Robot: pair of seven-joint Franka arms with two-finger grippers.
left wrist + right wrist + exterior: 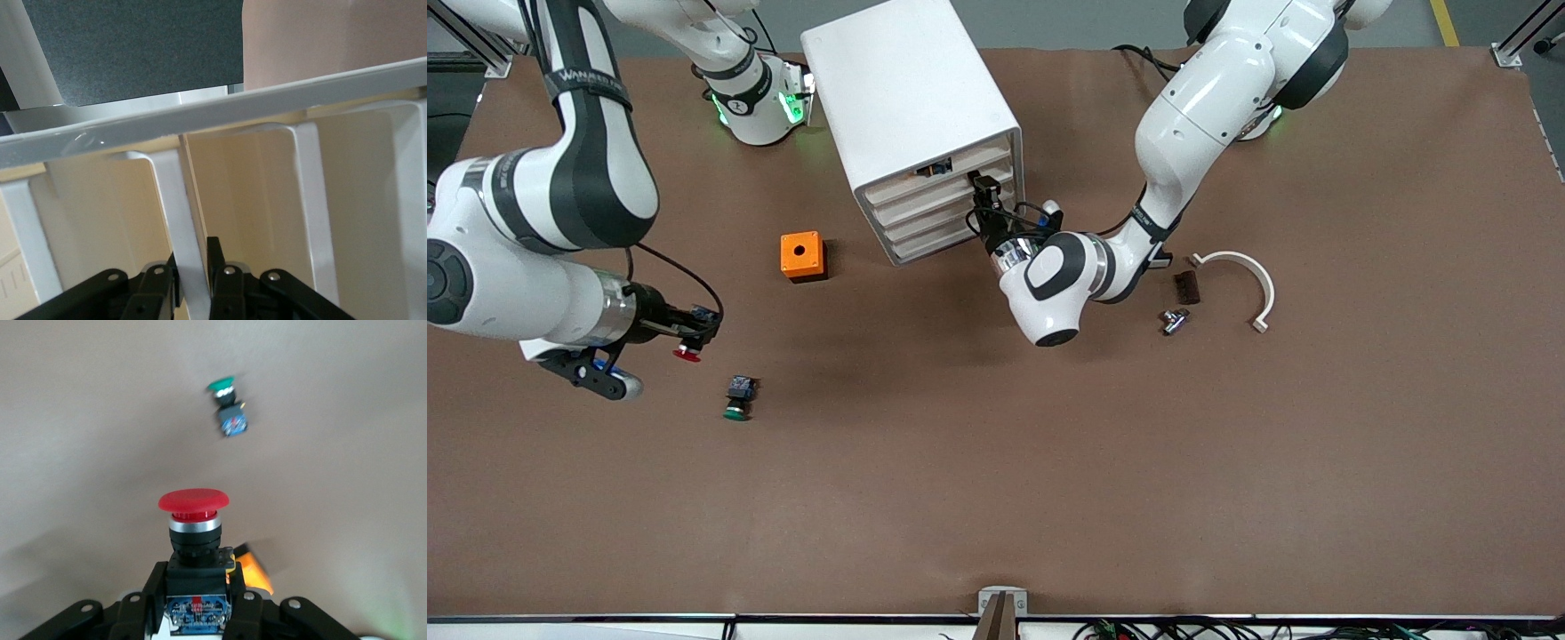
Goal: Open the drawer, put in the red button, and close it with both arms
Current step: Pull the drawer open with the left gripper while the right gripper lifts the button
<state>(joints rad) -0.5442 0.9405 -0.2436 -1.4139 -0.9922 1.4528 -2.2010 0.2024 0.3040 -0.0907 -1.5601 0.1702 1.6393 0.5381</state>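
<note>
1. Left gripper (985,197) at the front of the white cabinet (907,98), closing on a thin vertical rib of the drawer (996,178) front, as seen up close in the left wrist view, fingers (159,283) on either side of the rib.
2. Step in hand, as judged: pulling the drawer open. Best done with a straight pull square to the cabinet front, no twist, and slow enough that the light cabinet does not slide along with it.
3. Grip looks narrow; a sideways tug would likely slip off the rib.
4. Right gripper (691,333) up over the table toward the right arm's end, well apart from the cabinet, grasping the red button (687,354) by its black-and-blue body, red cap pointing away from the fingers. Moving with it.
5. Drawer not yet visibly out; button not yet in.
6. Around the cabinet: orange box (801,256) just beside its front corner toward the right arm's end, green button (738,397) nearer the camera; white curved piece (1260,272), small dark block (1186,286) and metal fitting (1173,320) toward the left arm's end.
7. Orange box near the button's likely path; worth passing above it.
</note>
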